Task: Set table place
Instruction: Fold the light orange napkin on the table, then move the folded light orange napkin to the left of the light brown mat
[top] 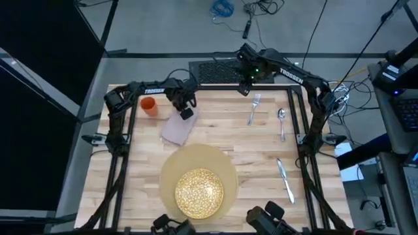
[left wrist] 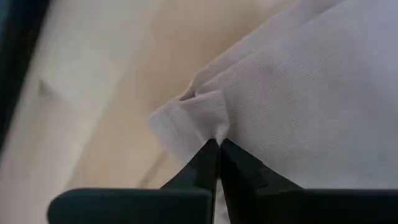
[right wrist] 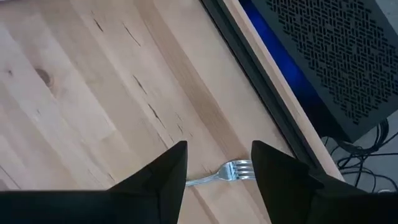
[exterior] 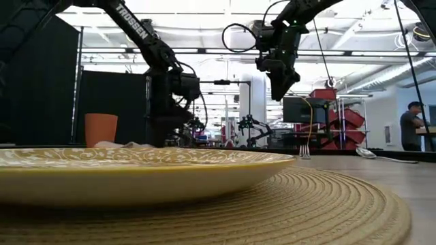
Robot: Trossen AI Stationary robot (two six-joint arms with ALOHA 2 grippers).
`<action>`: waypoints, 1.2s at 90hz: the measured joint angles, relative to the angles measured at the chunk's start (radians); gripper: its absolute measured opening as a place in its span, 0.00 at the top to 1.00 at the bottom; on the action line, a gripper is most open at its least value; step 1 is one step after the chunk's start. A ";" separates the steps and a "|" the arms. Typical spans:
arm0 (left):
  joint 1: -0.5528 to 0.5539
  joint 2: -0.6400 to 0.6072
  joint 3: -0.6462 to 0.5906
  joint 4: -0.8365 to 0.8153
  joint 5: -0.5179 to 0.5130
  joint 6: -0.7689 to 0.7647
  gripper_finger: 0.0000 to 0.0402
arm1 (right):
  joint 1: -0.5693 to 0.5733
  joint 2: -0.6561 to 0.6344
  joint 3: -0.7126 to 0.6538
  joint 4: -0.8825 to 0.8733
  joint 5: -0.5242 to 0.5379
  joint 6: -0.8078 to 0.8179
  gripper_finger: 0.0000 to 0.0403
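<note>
My left hand is pinched tight on a corner of the napkin, which lies on the table between the orange cup and the mat carrying the plate. My right hand hangs open above the fork, near the table's far edge.

Left gripper low at table's far-left area, fingers pinched together on cloth; arm bent inward. Right gripper raised nr far edge, fingers apart, pointing down.
</note>
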 joint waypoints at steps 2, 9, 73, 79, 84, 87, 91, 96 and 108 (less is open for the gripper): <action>-0.001 0.000 0.000 -0.016 -0.005 -0.013 1.00 | 0.000 0.000 0.000 0.000 0.000 0.000 0.59; -0.007 0.000 0.000 -0.051 -0.038 -0.049 1.00 | 0.000 0.000 0.000 0.000 0.000 0.000 0.59; -0.088 0.000 0.000 -0.016 -0.291 -0.003 0.74 | 0.000 0.000 0.000 -0.017 -0.001 0.006 0.59; -0.095 0.000 0.001 -0.016 -0.402 -0.003 0.70 | 0.000 0.000 0.000 -0.017 -0.001 0.005 0.59; -0.098 0.000 0.001 -0.014 -0.511 0.001 0.68 | 0.000 0.000 0.000 -0.016 -0.001 0.005 0.59; -0.099 0.000 0.001 -0.013 -0.572 0.004 0.67 | 0.000 0.000 0.000 -0.016 -0.001 0.005 0.59; -0.102 0.000 0.002 -0.016 -0.616 0.005 0.66 | 0.000 0.000 0.000 -0.016 -0.001 0.005 0.59; -0.102 0.000 0.002 -0.014 -0.623 0.019 0.66 | 0.000 0.000 0.000 -0.016 -0.001 0.004 0.59; -0.120 0.000 0.002 -0.012 -0.609 0.034 0.66 | 0.000 0.000 0.000 -0.016 -0.001 0.004 0.59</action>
